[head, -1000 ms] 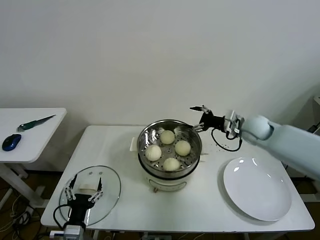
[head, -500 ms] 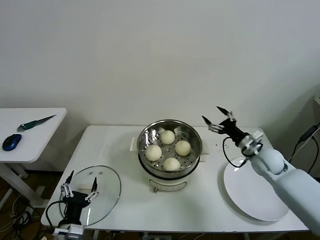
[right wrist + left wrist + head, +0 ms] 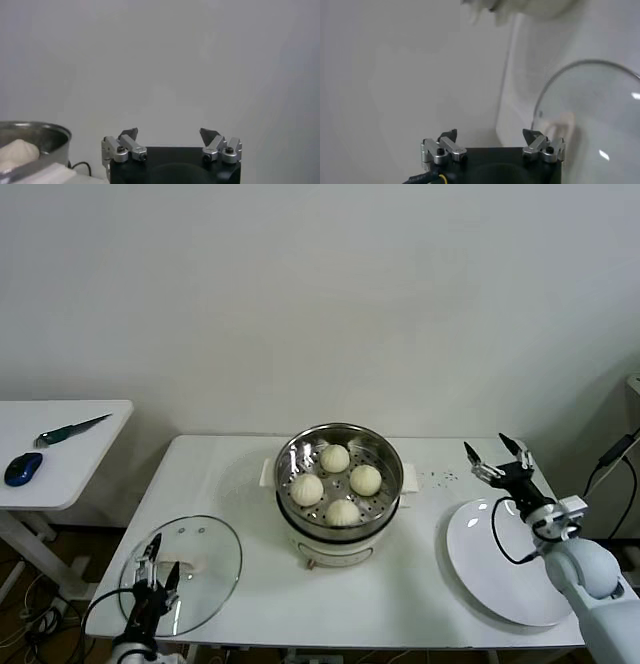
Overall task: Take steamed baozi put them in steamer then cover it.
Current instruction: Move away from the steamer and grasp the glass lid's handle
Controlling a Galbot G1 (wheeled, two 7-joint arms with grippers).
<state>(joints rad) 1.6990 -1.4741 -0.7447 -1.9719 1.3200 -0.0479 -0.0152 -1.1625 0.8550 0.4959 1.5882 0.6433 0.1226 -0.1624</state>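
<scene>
Four small cream-white steamed buns (image 3: 336,482) sit together on the perforated floor of the round shiny steel steamer basket (image 3: 385,452), which tops a cream-white electric pot at the middle of the white counter (image 3: 235,474). The right tool (image 3: 500,457), a second ago at the basket's far rim, has swung clear and now hangs above the near-wall edge of the flat white plate (image 3: 510,569), jaws spread wide and holding nothing — a sign, it seems, that loading is finished. Only the covering appears to remain. The left tool (image 3: 158,558) has dropped toward the counter's front edge over the round clear glass lid (image 3: 215,559), jaws wide apart and empty, well above the lid's white handle (image 3: 559,123) — not yet grasped.
</scene>
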